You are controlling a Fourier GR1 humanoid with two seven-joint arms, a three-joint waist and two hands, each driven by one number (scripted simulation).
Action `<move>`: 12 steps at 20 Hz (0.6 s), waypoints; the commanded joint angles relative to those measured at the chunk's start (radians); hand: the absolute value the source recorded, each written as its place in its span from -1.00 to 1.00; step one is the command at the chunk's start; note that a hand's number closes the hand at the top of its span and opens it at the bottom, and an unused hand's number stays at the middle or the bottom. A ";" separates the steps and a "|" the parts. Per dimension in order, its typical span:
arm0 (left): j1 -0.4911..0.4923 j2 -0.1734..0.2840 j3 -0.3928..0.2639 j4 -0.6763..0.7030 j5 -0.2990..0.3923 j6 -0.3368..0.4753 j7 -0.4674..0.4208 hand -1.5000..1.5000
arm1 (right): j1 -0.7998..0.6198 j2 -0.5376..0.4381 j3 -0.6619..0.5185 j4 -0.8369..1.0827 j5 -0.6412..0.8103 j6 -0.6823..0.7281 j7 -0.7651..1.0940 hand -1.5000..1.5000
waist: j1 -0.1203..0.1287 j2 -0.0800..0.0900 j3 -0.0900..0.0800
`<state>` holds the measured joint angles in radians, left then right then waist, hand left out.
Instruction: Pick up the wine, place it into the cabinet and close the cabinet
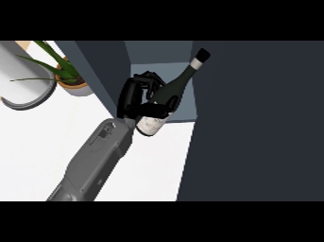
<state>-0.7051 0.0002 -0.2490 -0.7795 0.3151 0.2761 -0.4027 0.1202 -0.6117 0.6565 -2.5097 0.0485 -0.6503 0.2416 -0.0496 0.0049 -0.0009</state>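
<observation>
You are looking at the wine bottle (166, 97) tilting across the mouth of the cabinet (157, 59): its white-banded neck is pointing up and to the right, reaching inside the opening, while its labelled base is hanging out past the cabinet's front lip, over the white counter (38, 146). The base is not touching the counter as far as you can tell; the hand is carrying it.

The one hand (133, 97) you are seeing is coming in on a grey forearm from the lower left, and nothing is showing you whether it is the left or the right. Its black fingers are curling round the bottle's dark body just above the label, so it is gripping the wine.

The bottle's neck is sitting close to the edge of the large dark cabinet door (262, 123), which is filling the right side of your view; room on that side is looking tight. On the left, the hand is lying just beside the cabinet's left wall. The pale shelf floor under the bottle is showing open space toward the back.

Further left on the counter, well apart from the bottle, a potted plant (66, 73) is standing next to a white cylinder (14, 75).
</observation>
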 commanded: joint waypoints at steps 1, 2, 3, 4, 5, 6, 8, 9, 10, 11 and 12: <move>-0.093 0.000 0.001 0.110 0.056 0.026 -0.024 1.00 | 0.041 0.000 0.020 -0.173 -0.033 0.015 0.036 -1.00 | -0.005 0.001 0.000; -0.084 0.000 -0.034 0.139 0.086 0.042 -0.055 1.00 | 0.061 -0.006 0.041 -0.173 -0.043 0.026 0.021 -1.00 | -0.024 0.004 0.000; -0.136 0.000 -0.036 0.180 0.071 0.053 -0.050 1.00 | 0.058 0.025 0.073 -0.133 -0.006 0.004 0.008 -1.00 | -0.022 0.004 0.000; -0.154 0.000 -0.050 0.184 0.104 0.083 -0.008 1.00 | 0.068 0.005 0.041 -0.164 -0.042 0.015 0.011 -1.00 | -0.029 0.004 0.000; -0.141 0.000 -0.034 0.223 0.073 0.064 -0.053 1.00 | 0.087 -0.007 0.036 -0.186 -0.050 0.020 -0.004 -1.00 | -0.025 0.004 0.001; -0.217 0.000 -0.024 0.254 0.055 0.070 0.014 1.00 | 0.102 -0.014 0.034 -0.162 -0.044 0.025 -0.033 -1.00 | -0.022 0.003 0.001; -0.232 0.000 -0.012 0.328 0.023 0.077 -0.017 1.00 | 0.117 -0.019 0.042 -0.181 -0.039 0.020 -0.031 -1.00 | -0.031 0.005 0.001; -0.227 0.000 -0.050 0.325 0.043 0.102 0.006 1.00 | 0.072 0.011 0.045 -0.166 -0.037 0.015 -0.015 -1.00 | -0.021 0.005 0.000; -0.221 0.000 -0.044 0.347 0.064 0.114 -0.001 1.00 | 0.083 -0.010 0.041 -0.203 -0.068 0.032 -0.014 -1.00 | -0.047 0.010 0.000; -0.212 0.000 -0.039 0.371 0.075 0.092 -0.037 1.00 | 0.098 -0.022 0.036 -0.182 -0.068 0.042 -0.029 -1.00 | -0.043 0.011 0.000; -0.229 0.000 -0.046 0.362 0.109 0.127 -0.020 1.00 | 0.087 -0.013 0.008 -0.164 -0.092 0.045 -0.041 -1.00 | -0.044 0.012 0.001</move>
<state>-0.9037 0.0010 -0.2853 -0.4735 0.3808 0.3643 -0.4194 0.1634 -0.6046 0.6803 -2.5060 0.0315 -0.6218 0.1566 -0.0819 0.0124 -0.0007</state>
